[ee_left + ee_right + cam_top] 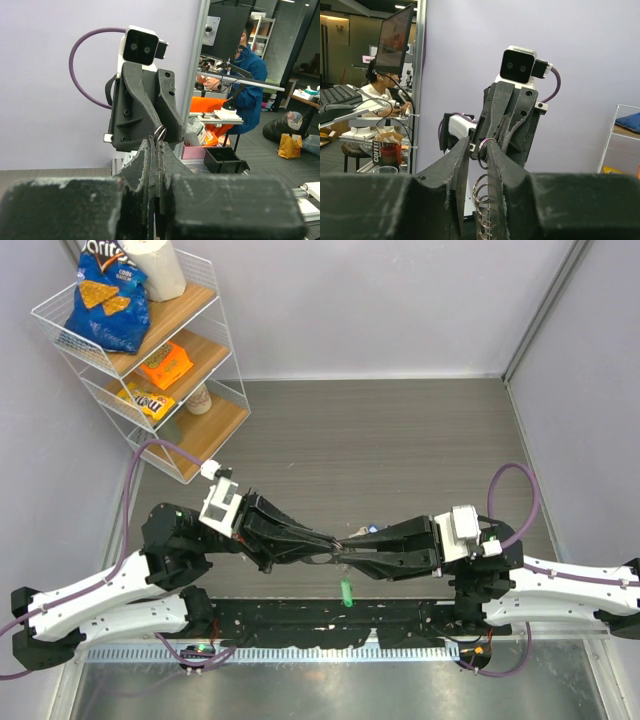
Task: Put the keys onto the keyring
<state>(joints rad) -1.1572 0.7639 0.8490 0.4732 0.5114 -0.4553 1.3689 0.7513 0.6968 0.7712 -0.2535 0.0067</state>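
My two grippers meet tip to tip above the table's near middle. My left gripper (331, 547) (156, 143) is shut on the thin silver keyring (340, 545); a small loop of it (160, 132) sticks out past the tips. My right gripper (350, 553) (478, 146) faces it with a narrow gap between its fingers. The keyring's coiled loops (483, 200) hang in that gap, and the top loop rests against one finger. The green-headed key (346, 592) hangs from the keyring just below the tips. A small blue piece (372, 530), probably the blue key, shows behind my right fingers.
A white wire shelf (205, 335) with a chip bag (106, 295) and snack packs stands at the back left. A black rail (320, 625) runs along the table's near edge between the arm bases. Purple cables loop off both wrists.
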